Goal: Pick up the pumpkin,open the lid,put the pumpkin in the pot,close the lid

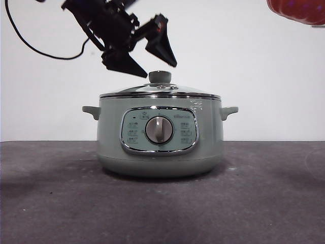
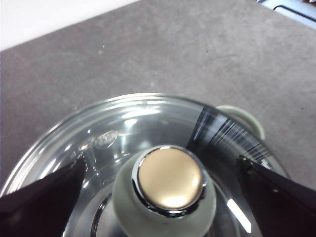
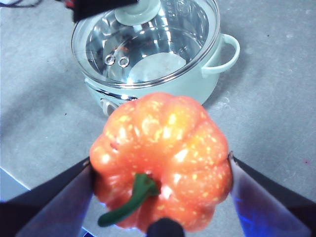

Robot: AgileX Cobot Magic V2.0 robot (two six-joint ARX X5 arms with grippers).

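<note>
Front view: the pot (image 1: pixel 160 137) sits on the dark table (image 1: pixel 51 203), dial facing the camera, the lid (image 1: pixel 160 90) seated on its rim. The left gripper (image 1: pixel 148 58) hangs just above and slightly to one side of the lid's knob (image 1: pixel 160 77), jaws spread wide, nothing between them, not touching the knob. At the top corner a slice of the pumpkin (image 1: pixel 299 10) shows, high above the table and well apart from the pot.

Left wrist view: looking at a slant down on the lid (image 2: pixel 123 128). Knob (image 2: pixel 170 180) lies between the two jaws of the left gripper (image 2: pixel 163 185) — both stand clear of it, one on each side. One pot handle (image 2: pixel 242 116) shows past the lid rim.

Right wrist view: the right gripper (image 3: pixel 160 173) is clamped on the pumpkin (image 3: pixel 163 153), a jaw pressed on each flank, green stem (image 3: pixel 131 200) toward the camera. Pumpkin is held in the air, the pot (image 3: pixel 163 84) below and beyond it with the lid (image 3: pixel 148 44) closed. The left gripper (image 3: pixel 101 7) shows as a dark shape over the knob — its jaws are not readable here.
</note>
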